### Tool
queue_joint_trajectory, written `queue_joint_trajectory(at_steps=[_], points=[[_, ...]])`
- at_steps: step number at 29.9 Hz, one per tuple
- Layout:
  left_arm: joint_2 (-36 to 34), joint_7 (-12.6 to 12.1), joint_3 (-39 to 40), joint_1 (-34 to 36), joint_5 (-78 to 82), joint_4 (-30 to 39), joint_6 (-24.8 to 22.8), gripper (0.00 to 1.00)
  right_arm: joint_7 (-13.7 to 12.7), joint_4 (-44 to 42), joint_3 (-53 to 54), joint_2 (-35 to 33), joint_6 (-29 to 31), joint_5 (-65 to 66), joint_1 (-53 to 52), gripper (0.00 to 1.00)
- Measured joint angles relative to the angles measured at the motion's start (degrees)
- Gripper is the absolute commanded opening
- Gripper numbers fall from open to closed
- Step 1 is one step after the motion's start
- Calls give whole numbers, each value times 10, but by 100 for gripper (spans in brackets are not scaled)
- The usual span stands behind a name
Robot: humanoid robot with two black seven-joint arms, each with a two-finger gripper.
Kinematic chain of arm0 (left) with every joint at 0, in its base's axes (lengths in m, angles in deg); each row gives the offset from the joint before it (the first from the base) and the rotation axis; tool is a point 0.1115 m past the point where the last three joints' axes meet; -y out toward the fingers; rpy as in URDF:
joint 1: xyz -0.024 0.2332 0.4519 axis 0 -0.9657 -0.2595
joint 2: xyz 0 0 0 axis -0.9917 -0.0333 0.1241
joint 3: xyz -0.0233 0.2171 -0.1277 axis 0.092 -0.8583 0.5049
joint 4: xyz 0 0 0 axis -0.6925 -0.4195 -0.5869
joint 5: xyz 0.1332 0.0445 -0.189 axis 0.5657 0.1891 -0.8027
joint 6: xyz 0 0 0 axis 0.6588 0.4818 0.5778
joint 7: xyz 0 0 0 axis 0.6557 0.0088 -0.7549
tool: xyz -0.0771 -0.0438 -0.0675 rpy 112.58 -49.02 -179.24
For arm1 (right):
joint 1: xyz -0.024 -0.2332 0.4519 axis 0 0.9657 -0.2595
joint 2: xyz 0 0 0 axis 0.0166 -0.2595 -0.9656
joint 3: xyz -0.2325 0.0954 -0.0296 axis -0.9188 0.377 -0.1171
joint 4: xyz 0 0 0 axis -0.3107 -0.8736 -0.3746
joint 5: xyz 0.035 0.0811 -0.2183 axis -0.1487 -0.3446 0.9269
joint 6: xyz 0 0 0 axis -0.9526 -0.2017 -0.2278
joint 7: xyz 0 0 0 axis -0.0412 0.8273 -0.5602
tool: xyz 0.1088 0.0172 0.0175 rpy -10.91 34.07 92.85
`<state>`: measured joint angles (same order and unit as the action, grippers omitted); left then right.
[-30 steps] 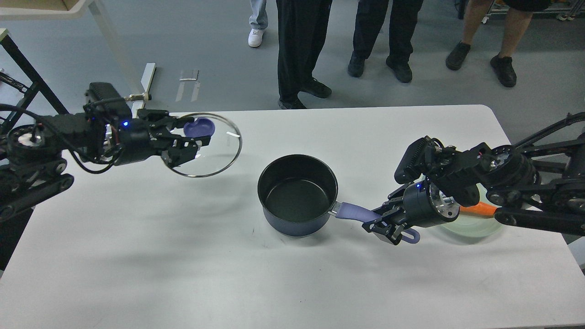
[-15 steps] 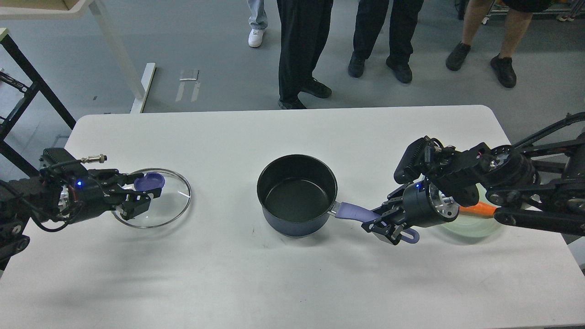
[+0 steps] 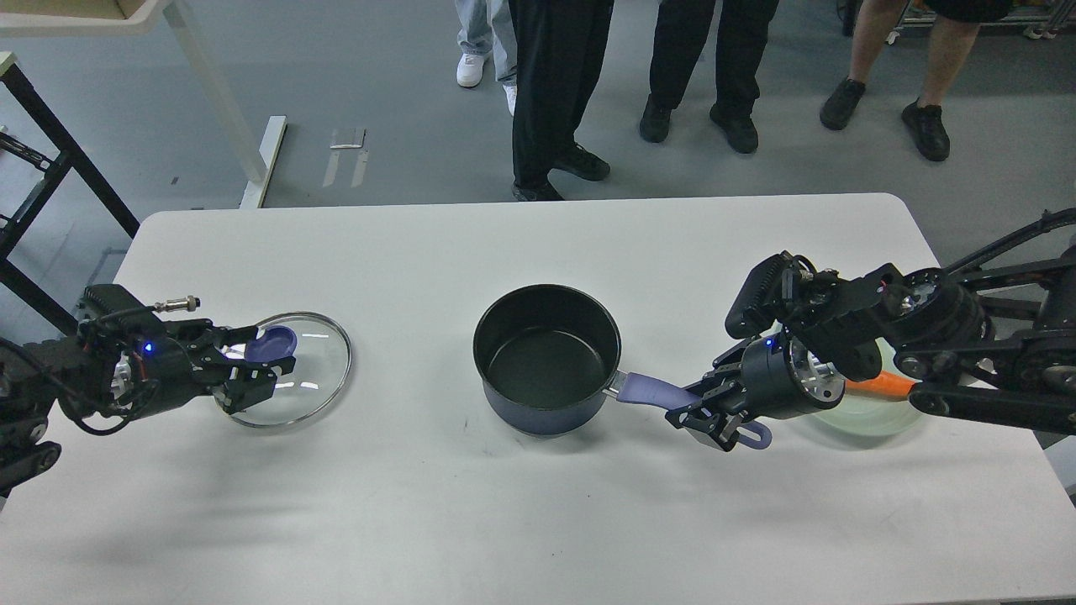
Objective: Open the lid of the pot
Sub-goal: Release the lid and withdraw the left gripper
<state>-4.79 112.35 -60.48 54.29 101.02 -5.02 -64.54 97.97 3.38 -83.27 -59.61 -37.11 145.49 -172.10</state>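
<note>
The dark blue pot [image 3: 546, 360] stands open and empty in the middle of the white table [image 3: 538, 521]. Its purple handle [image 3: 649, 390] points right. My right gripper [image 3: 708, 413] is shut on the handle's far end. The glass lid [image 3: 311, 378] with a purple knob [image 3: 276, 342] lies at the table's left, well apart from the pot, low on or just above the surface. My left gripper [image 3: 252, 363] comes in from the left, and its fingers are opening around the knob.
A pale green plate [image 3: 874, 420] with an orange object [image 3: 883, 386] sits at the right, partly hidden under my right arm. Several people stand beyond the table's far edge. A table leg [image 3: 214, 92] stands at the back left.
My left gripper carried the lid from up high beside the pot down and left to the table's left side. In the last half second it barely moved. The right arm and pot stayed still.
</note>
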Motion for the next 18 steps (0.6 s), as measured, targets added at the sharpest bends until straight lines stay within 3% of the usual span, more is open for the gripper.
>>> queue_joint_trajectory(at_steps=[5, 8, 11, 14, 18], points=[[0, 0, 1, 0, 0, 0, 1, 83, 0, 0, 0, 1, 0, -1, 0, 35], [-3, 0, 4, 1, -3, 1, 1, 91, 0, 0, 0, 1, 0, -1, 0, 40], [-6, 0, 9, 8, -35, 1, 1, 99, 0, 0, 0, 1, -1, -3, -1, 53], [-9, 0, 10, 21, -105, 1, 1, 99, 1, 0, 0, 1, -1, -4, -1, 73], [-17, 0, 10, 49, -223, 1, -3, 99, 3, 0, 1, 1, -3, -7, -1, 82]])
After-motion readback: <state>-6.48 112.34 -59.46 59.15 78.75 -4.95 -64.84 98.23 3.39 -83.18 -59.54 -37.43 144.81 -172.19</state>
